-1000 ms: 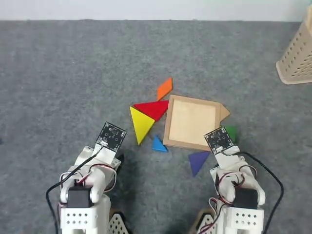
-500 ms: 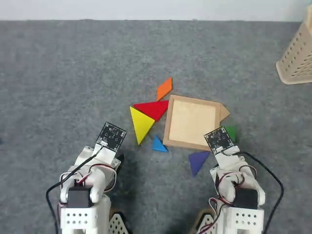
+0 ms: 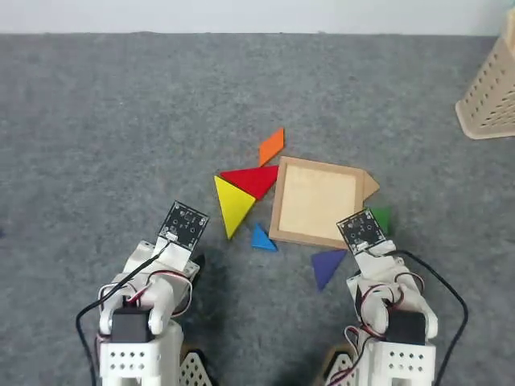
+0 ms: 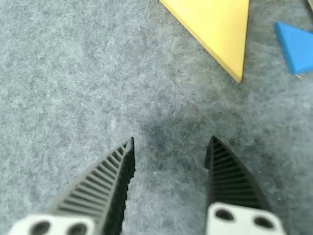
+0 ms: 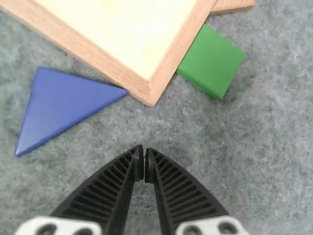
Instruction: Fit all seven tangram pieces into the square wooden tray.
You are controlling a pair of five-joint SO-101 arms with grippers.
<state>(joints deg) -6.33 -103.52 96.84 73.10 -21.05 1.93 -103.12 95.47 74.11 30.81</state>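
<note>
The square wooden tray (image 3: 316,201) lies on the grey carpet (image 3: 121,121) just ahead of the right claw (image 5: 145,155), its near corner (image 5: 146,95) the closest thing to the tips. That claw is closed – the two toothed fingers meet at the tips with nothing between them – and it hangs over bare carpet, touching no piece. Ahead of it and to its left, the purple triangle (image 5: 58,105) has one point against the tray's rim. Ahead and to its right, the green square (image 5: 211,61) sits against the tray's outer side. Beyond the square, a plain wooden triangle (image 5: 232,6) pokes out at the tray's edge.

The left claw (image 4: 172,142) is spread wide and holds nothing, with bare carpet under the gap. Ahead of it lies the yellow triangle (image 4: 215,24), its sharp point aimed back toward the claw. The small blue triangle (image 4: 296,44) is off to the right of that, near the tray. Farther out – past the yellow one – are the red triangle (image 3: 253,178), touching the tray's corner, and the orange parallelogram (image 3: 271,145).

A slatted basket (image 3: 489,88) stands far off to the right.
</note>
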